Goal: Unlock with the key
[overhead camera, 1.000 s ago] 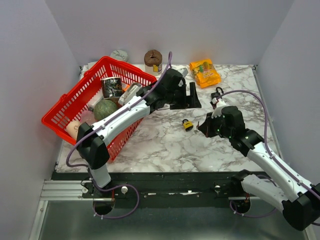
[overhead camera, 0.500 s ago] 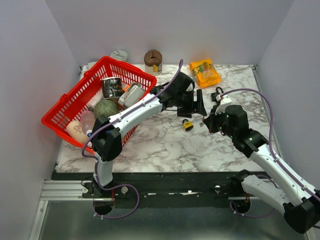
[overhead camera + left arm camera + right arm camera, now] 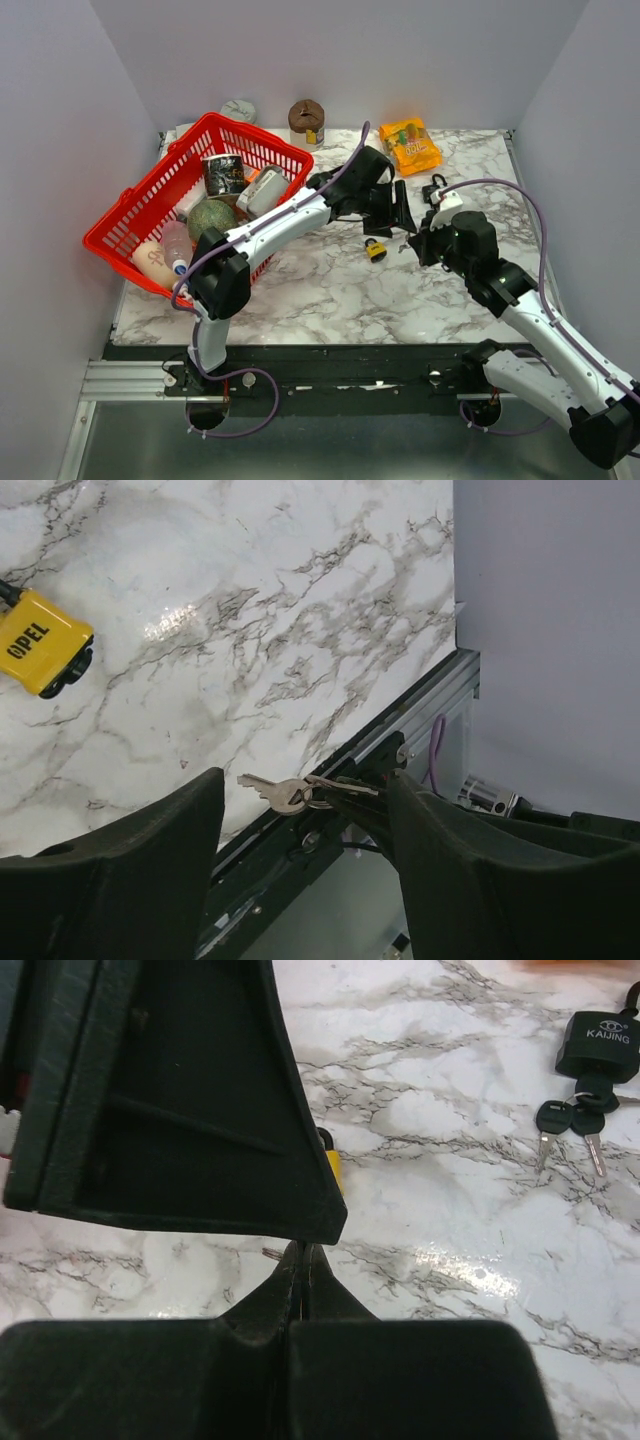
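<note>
A small yellow padlock (image 3: 375,248) lies on the marble table (image 3: 330,290), also in the left wrist view (image 3: 40,645) and as a yellow sliver in the right wrist view (image 3: 333,1170). My right gripper (image 3: 418,243) is shut on a ring of silver keys (image 3: 272,791), holding them above the table just right of the padlock; its closed fingertips (image 3: 305,1258) hide the keys in the right wrist view. My left gripper (image 3: 400,215) is open and empty, its fingers (image 3: 480,870) standing either side of the held keys (image 3: 305,780). One left finger (image 3: 170,1090) covers the upper left of the right wrist view.
A black padlock with black keys (image 3: 592,1050) lies at the right (image 3: 437,190). A red basket (image 3: 140,215) of groceries stands at the left. An orange snack packet (image 3: 408,145) and a brown round object (image 3: 306,115) sit at the back.
My left gripper has swung right and nearer, closing in around the right gripper's tips. My right gripper has shifted slightly right and back with the keys. The yellow padlock has not moved.
</note>
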Available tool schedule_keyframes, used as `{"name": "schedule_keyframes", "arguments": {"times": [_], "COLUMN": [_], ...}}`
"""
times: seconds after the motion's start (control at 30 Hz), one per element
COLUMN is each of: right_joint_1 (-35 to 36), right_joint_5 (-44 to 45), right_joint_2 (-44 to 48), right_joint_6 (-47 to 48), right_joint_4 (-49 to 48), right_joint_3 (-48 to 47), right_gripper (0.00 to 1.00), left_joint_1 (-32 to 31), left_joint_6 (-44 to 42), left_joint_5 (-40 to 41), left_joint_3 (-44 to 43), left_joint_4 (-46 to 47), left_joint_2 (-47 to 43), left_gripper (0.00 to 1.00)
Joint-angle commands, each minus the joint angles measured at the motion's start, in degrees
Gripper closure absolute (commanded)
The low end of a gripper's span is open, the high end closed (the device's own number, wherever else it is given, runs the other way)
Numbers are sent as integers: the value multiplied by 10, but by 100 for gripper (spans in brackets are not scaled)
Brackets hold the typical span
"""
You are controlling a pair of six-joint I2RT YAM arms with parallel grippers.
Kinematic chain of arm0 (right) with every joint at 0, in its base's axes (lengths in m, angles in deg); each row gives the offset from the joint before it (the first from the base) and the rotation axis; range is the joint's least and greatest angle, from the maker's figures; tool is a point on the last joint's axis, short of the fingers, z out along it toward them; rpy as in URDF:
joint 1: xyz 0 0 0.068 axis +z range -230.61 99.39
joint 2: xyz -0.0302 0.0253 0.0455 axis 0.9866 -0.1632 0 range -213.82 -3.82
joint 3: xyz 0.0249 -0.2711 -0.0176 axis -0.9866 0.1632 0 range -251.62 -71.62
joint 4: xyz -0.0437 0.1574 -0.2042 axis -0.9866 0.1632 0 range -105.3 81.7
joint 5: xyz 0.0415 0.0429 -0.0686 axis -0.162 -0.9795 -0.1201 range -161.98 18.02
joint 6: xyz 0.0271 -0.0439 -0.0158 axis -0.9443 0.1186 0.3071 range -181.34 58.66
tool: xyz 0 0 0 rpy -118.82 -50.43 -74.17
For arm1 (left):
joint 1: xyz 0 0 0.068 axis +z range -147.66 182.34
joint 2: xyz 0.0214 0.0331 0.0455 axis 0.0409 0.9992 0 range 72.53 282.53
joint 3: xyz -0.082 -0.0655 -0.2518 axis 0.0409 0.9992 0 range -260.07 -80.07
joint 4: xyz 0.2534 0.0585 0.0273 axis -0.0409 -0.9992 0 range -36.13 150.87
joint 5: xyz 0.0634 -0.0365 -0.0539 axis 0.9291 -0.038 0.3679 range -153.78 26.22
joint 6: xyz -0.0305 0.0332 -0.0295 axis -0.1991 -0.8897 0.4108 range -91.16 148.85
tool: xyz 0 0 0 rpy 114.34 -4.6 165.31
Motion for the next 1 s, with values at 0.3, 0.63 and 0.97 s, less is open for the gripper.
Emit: {"name": "schedule_keyframes", "arguments": {"times": [0.3,0.63,0.97], "right_joint_1": [24,48,48], "right_joint_5": [23,36,39], "right_joint_2": [-18,-29,-32], "right_joint_6": [41,47,-29], "right_joint_4": [-34,-34,-36], "right_joint_3": [-11,-11,10], "right_gripper": [99,99,89], "left_joint_1": [-11,-12,4], "left_joint_6": [15,17,30], "left_joint_5": [-27,-32,-32], "left_joint_3": [-24,-20,94], "left_joint_4": [7,11,152], "left_joint_2": [18,19,-55], "left_gripper": [70,100,100]}}
